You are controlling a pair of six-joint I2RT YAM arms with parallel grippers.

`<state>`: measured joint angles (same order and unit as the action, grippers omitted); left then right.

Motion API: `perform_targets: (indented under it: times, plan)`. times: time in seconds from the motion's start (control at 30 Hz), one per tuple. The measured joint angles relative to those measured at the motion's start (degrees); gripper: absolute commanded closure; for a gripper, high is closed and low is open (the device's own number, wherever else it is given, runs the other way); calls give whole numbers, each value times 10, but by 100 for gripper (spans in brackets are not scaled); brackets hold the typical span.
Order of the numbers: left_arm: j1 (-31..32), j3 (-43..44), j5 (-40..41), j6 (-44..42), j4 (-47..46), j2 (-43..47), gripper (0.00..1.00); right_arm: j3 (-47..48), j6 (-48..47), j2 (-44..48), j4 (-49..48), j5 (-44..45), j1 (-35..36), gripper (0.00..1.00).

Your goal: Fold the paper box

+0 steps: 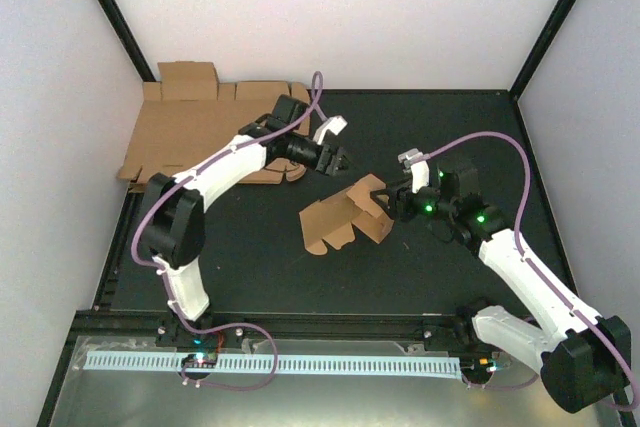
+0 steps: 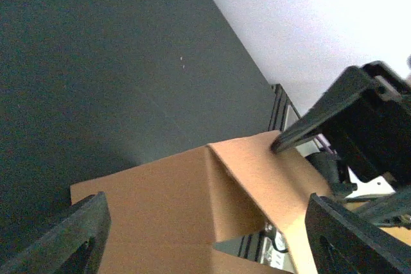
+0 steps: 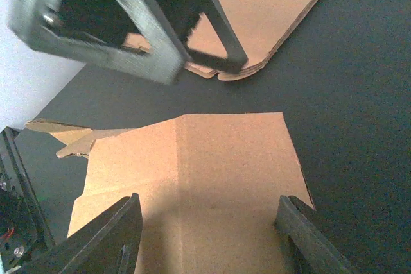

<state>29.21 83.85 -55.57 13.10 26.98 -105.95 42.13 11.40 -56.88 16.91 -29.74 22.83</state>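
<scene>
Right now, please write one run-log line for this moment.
paper box: half-folded | left hand: open, clear of it | right hand: open, at its edge

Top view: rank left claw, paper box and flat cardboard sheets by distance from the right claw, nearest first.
1. paper box, right by the right claw, mid-table.
2. left claw, just beyond the box, further back.
3. flat cardboard sheets, far-left corner.

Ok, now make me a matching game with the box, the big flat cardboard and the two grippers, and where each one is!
Things:
1. paper box
2. flat cardboard sheets
3. left gripper
4. right gripper

Places or states:
A. far left corner of the table
B. at the box's right end
C. middle of the table, half folded
D. open, close to the box but apart from it

Pairs: 1-C, 2-A, 3-D, 4-B.
</scene>
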Motion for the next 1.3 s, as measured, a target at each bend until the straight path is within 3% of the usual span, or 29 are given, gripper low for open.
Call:
perform_targets:
  times: [0.07,0.3,0.57,0.7,0.9,1.1,1.3]
  plan:
    - [-3,0,8,-3,1,21,7,0,0,-1,0,0,0,39]
    - [-6,-50,83,-26,-1,143,5,0,0,-1,0,0,0,39]
    - [0,-236,195,-65,-79,345,1,0,-5,-2,-1,-1,0,39]
    - [45,-316,263,-119,-127,419,1,0,-6,-4,-2,-4,0,39]
    - [137,-365,351,-247,-151,469,1,0,-7,-4,-2,-5,0,39]
    - [141,-365,404,-324,-148,474,1,0,-8,-4,-2,-5,0,38]
    - [143,-365,430,-346,-148,461,1,0,-9,-4,-2,-5,0,38]
